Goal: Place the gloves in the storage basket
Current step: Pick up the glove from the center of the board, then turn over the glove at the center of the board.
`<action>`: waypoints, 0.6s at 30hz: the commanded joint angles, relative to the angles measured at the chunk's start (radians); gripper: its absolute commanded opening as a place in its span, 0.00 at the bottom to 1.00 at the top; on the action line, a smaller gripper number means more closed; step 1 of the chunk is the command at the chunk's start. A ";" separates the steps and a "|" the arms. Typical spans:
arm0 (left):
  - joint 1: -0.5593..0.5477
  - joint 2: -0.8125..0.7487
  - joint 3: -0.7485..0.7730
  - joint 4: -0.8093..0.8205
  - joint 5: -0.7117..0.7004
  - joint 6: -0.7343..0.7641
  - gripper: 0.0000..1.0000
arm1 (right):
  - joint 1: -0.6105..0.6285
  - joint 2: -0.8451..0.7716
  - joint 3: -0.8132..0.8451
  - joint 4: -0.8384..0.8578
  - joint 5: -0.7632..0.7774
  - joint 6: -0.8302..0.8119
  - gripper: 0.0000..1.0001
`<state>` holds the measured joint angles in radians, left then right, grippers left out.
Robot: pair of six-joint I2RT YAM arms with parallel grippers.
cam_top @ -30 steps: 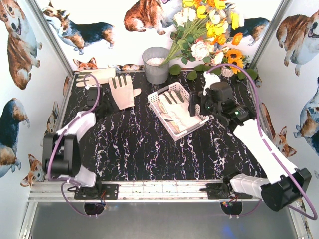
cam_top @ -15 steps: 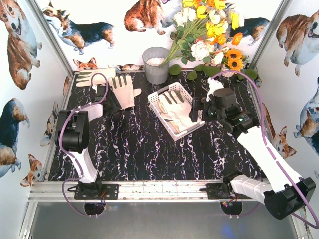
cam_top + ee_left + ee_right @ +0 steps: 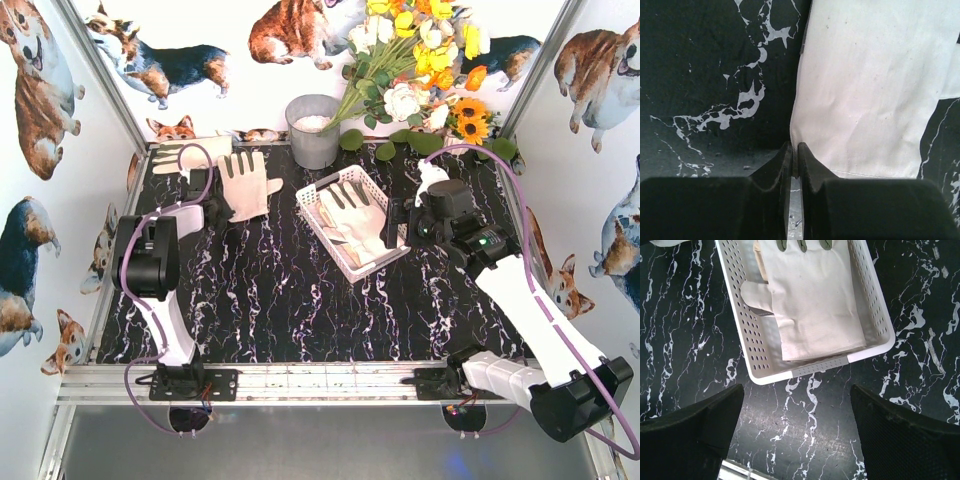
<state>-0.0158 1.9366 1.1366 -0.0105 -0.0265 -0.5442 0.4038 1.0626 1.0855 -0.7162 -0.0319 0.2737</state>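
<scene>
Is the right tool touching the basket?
Apart. The right wrist view shows it: the open right tool hangs short of the basket, with a strip of black table showing between them.

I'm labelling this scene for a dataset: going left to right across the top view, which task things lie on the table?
corner glove → flat glove → storage basket, which already holds gloves.

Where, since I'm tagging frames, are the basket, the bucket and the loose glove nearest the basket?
Basket [image 3: 318, 228]: top view, left long wall.
Bucket [image 3: 313, 142]: top view, front wall.
Glove [image 3: 245, 185]: top view, its middle.
</scene>
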 commanded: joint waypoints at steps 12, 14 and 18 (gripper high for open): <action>-0.088 -0.468 0.040 -0.337 -0.442 0.591 0.00 | -0.005 -0.011 0.007 0.051 -0.037 0.075 0.89; -0.153 -0.533 0.023 -0.350 -0.524 0.683 0.00 | -0.005 -0.007 -0.004 0.067 -0.056 0.088 0.89; -0.315 -0.588 -0.033 -0.375 -0.604 0.815 0.00 | -0.005 -0.003 -0.030 0.112 -0.105 0.109 0.88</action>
<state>-0.2043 1.3712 1.1496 -0.3126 -0.4786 0.0650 0.4034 1.0641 1.0763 -0.7040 -0.0807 0.3489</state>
